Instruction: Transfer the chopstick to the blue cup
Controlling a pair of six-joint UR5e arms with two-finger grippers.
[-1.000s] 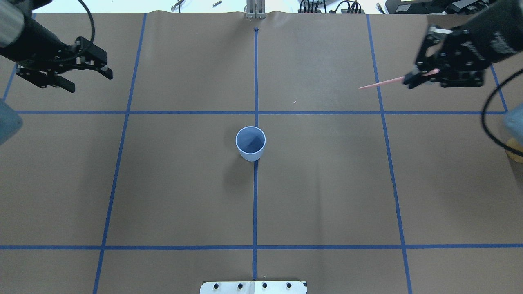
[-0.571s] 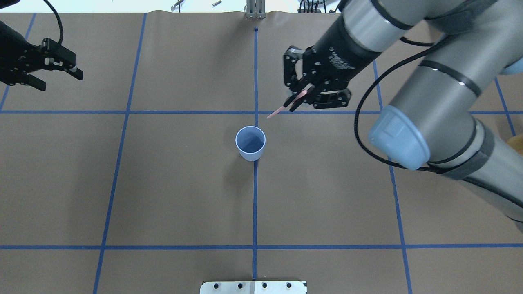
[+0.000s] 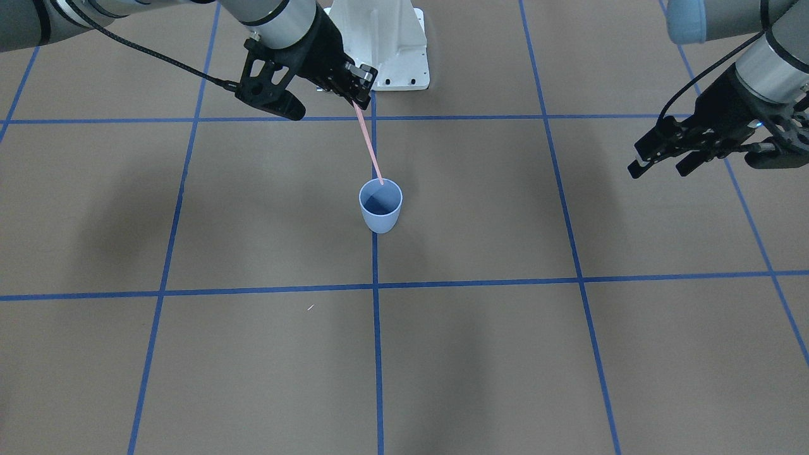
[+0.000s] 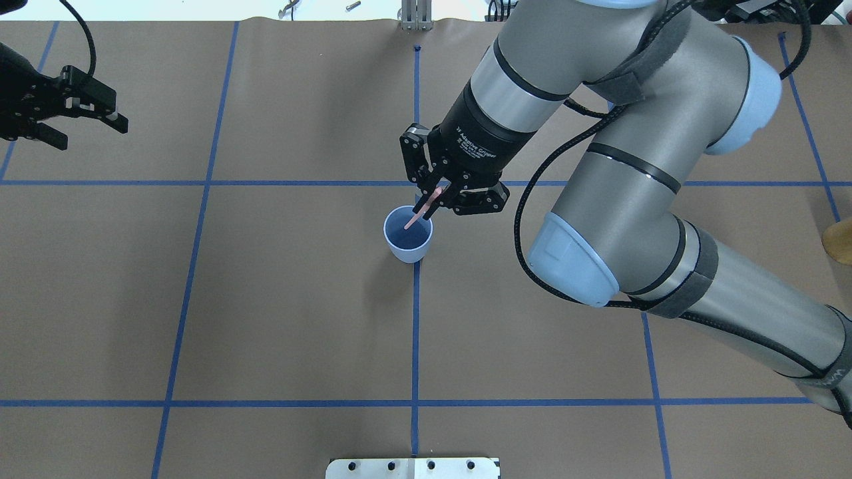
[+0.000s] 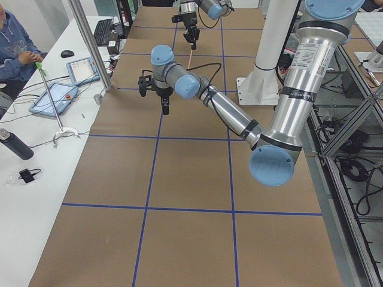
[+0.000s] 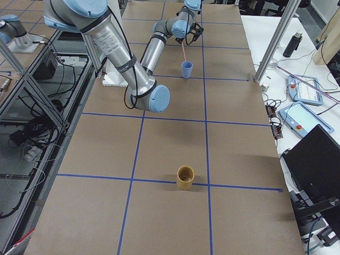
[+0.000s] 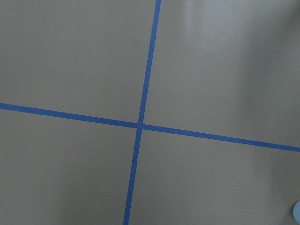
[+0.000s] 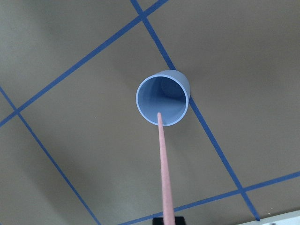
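Since a moment ago the right gripper [image 4: 436, 199] has swung in from farther out over the desk [image 4: 266, 299], and it now hangs just above and beside the blue cup [image 4: 407, 253]. It is clamped on the top end of the chopstick [image 4: 421, 214], so nearly the whole pink length hangs free below it. The stick slants down and slightly forward from the gripper. That looks like the reason for holding it so high: the long free end can be steered into a small opening while the bulky gripper stays clear of the rim.

From the right wrist camera the chopstick [image 8: 163, 159] runs straight down from the gripper, and its tip lies within the circle of the cup's mouth [image 8: 164, 96]. From across the desk the tip sits at the rim nearest the robot (I can't tell whether it has dipped below the rim). The cup stands upright, directly under the gripper's reach.

Off to the side, well away from the right gripper and the cup, the left gripper [image 4: 86, 133] hovers with its jaws apart, holding nothing. I'd say it is parked there to stay clear of the other arm. To my eye, what remains is a short lowering and then a release.
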